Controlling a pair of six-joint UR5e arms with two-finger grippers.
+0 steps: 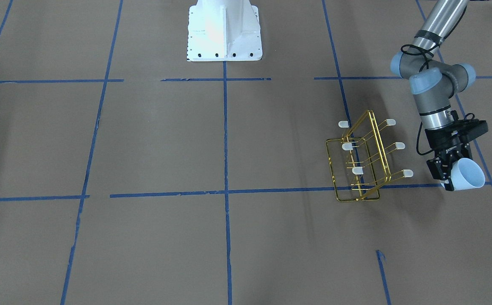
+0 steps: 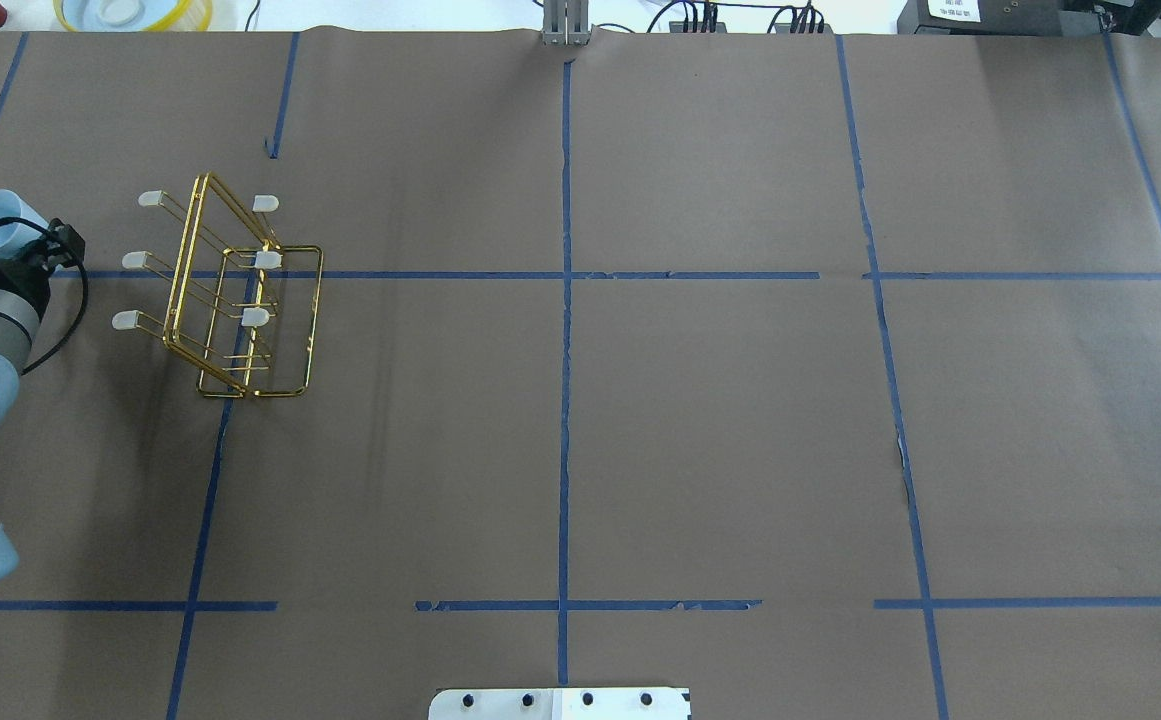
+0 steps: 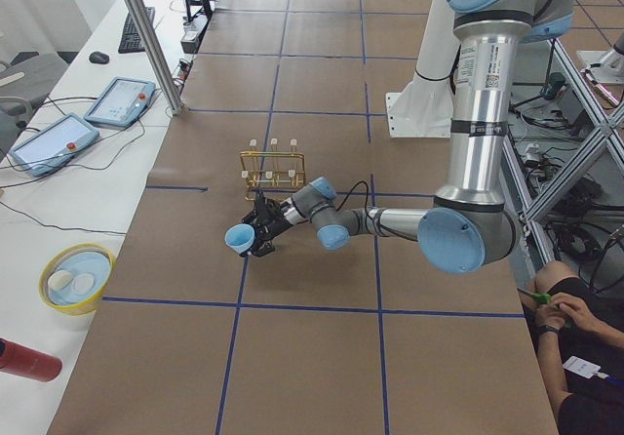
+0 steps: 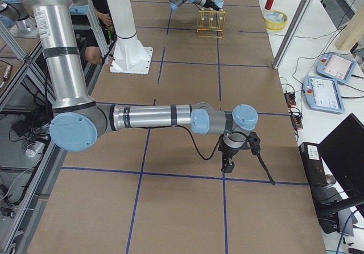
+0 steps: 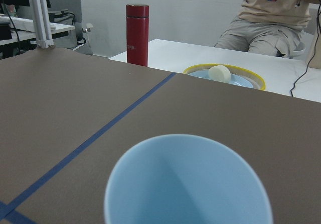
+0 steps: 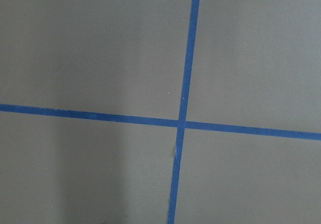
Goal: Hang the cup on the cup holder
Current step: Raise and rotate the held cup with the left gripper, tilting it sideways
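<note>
My left gripper [image 1: 449, 176] is shut on the pale blue cup [image 1: 468, 176], held tilted on its side with its mouth pointing away from the wrist. The cup's open rim fills the bottom of the left wrist view [image 5: 188, 184]. The gold wire cup holder [image 1: 358, 170] stands on the table a short way from the cup, its capped prongs bare. In the overhead view the cup [image 2: 0, 215] is at the far left edge, left of the holder [image 2: 267, 260]. My right gripper [image 4: 227, 166] hangs low over the table far from both; it is open.
A yellow-rimmed bowl [image 5: 225, 76] and a red bottle [image 5: 137, 34] stand on the white side table beyond the table's end, where a person sits. The robot's white base [image 1: 224, 29] is at the middle of the table edge. Blue tape lines cross the brown surface.
</note>
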